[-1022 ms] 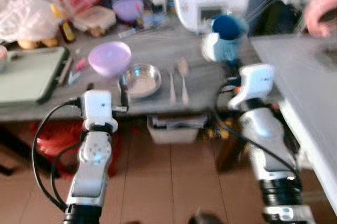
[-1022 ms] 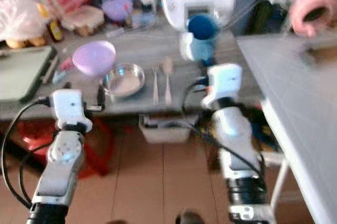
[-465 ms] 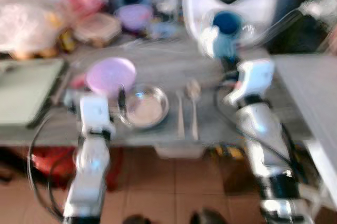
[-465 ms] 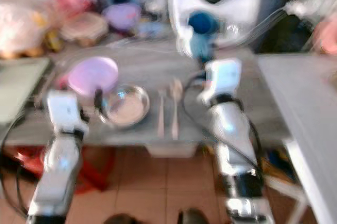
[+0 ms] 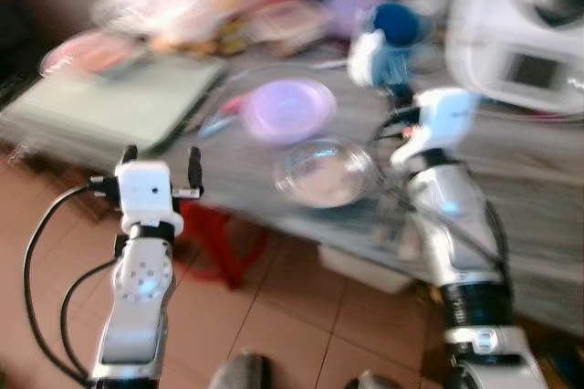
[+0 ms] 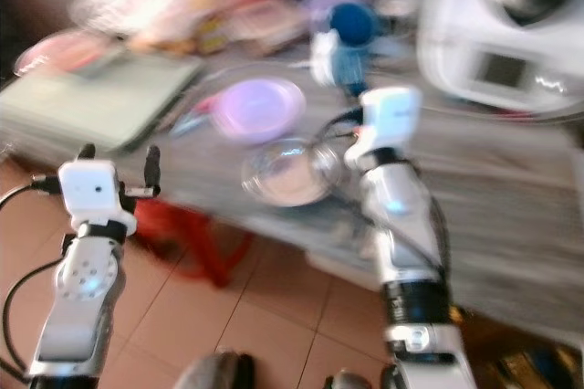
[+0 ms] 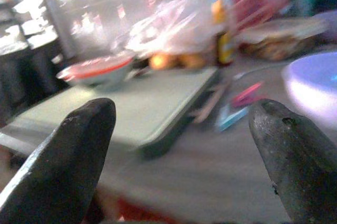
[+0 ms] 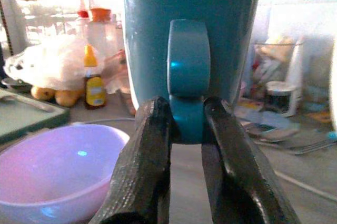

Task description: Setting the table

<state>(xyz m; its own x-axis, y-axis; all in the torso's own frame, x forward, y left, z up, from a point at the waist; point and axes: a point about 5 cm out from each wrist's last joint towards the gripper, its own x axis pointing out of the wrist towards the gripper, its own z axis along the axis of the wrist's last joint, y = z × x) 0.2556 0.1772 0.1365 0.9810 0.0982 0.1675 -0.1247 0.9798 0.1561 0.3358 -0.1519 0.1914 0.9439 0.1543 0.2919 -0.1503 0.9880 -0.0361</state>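
My right gripper (image 8: 187, 124) is shut on the handle of a blue mug (image 8: 158, 34), held upright above the grey table (image 5: 529, 161). The mug (image 5: 388, 42) hangs just beyond a purple bowl (image 5: 287, 108) and a steel bowl (image 5: 324, 173), which stand side by side on the table. My left gripper (image 5: 160, 156) is open with nothing between its fingers. It hovers short of the table's near edge, in front of a green board (image 7: 116, 108). The table and the things on it are blurred in the eye views.
A large white appliance (image 5: 520, 24) stands on the table at the right. Bottles, bags and food containers (image 5: 274, 5) crowd the far side. A red stool (image 5: 224, 238) is under the table, over a tiled floor (image 5: 292, 334).
The whole picture has swung, so the camera has turned left and the table now runs at a slant. The blue mug stays in my right gripper. The left gripper stays open.
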